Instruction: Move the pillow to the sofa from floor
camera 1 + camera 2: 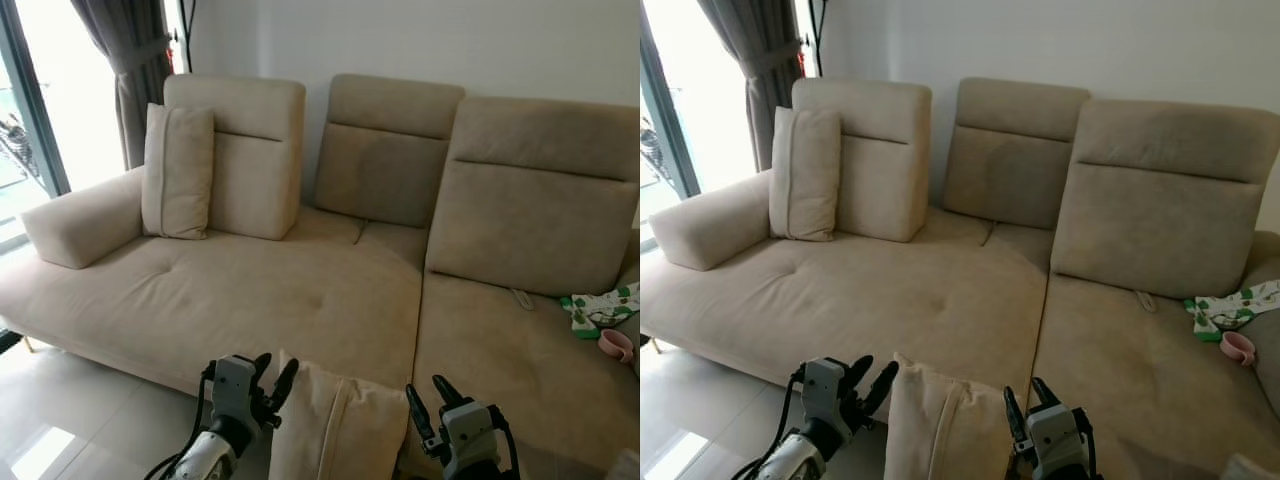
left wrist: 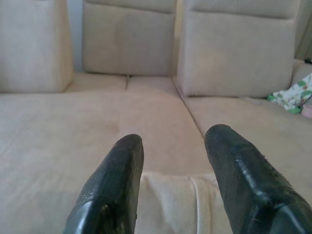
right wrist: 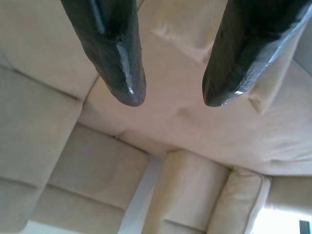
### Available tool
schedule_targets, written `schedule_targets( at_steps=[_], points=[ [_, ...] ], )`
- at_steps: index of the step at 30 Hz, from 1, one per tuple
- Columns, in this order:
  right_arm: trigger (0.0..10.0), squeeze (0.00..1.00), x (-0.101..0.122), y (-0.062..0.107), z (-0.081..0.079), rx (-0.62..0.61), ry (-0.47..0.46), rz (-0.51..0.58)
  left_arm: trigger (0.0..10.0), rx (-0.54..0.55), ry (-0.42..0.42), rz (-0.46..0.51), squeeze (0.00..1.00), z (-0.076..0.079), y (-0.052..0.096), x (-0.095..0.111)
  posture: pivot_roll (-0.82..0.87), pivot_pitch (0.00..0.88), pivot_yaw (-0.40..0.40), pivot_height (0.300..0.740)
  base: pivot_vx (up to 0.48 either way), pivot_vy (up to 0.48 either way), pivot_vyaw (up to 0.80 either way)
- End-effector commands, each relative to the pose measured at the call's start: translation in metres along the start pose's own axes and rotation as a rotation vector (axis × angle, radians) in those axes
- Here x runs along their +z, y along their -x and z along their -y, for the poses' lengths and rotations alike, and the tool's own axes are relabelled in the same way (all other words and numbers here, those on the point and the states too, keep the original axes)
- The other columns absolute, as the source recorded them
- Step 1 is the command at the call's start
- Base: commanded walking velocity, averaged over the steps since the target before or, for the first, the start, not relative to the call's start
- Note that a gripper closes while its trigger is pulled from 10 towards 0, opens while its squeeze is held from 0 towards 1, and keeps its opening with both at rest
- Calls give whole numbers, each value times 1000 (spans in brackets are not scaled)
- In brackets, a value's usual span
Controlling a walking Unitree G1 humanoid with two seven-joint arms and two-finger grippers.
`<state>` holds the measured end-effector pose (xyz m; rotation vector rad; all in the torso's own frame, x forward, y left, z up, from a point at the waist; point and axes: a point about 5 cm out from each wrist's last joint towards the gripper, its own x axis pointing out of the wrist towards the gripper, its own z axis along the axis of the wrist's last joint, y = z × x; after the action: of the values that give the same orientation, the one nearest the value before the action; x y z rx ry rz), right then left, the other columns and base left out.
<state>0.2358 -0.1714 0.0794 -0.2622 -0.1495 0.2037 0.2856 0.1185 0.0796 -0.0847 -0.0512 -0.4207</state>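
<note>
Pillow (image 1: pixel 335 425) stands between left tool (image 1: pixel 272 383) and right tool (image 1: pixel 430 400).

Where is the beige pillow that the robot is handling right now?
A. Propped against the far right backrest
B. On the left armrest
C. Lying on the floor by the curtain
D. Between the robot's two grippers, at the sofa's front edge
D: the pillow stands between the left gripper and the right gripper, against the front edge of the sofa.
</note>
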Motion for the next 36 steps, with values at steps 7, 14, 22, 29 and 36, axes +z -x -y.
schedule_targets(
  at_steps=[7, 14, 22, 29, 36],
  points=[
    [10000, 0, -25, -2, -1, 93, -32, -146, 10000, -48, -72, 10, 0, 6, -5, 2, -4, 0, -9, 555, 0, 0, 0],
    [10000, 1000, -20, -20, 14, 171, -3, -129, 10000, -123, -209, 49, 0, 16, -11, 12, -6, 0, -7, 555, 0, 0, 0],
    [10000, 0, -33, -38, 33, 235, 143, -239, 10000, -163, -282, 75, 0, 21, -14, 18, -1, 0, -8, 555, 0, 0, 0],
    [10000, 0, -35, -57, 42, 285, 177, -275, 10000, -169, -316, 75, 0, 24, -13, 18, 18, 0, -6, 555, 0, 0, 0],
    [10000, 0, -32, -72, 37, 387, 171, -294, 10000, -173, -358, 68, 0, 23, -8, 18, 57, 6, -8, 555, 0, 0, 0]
  ],
)
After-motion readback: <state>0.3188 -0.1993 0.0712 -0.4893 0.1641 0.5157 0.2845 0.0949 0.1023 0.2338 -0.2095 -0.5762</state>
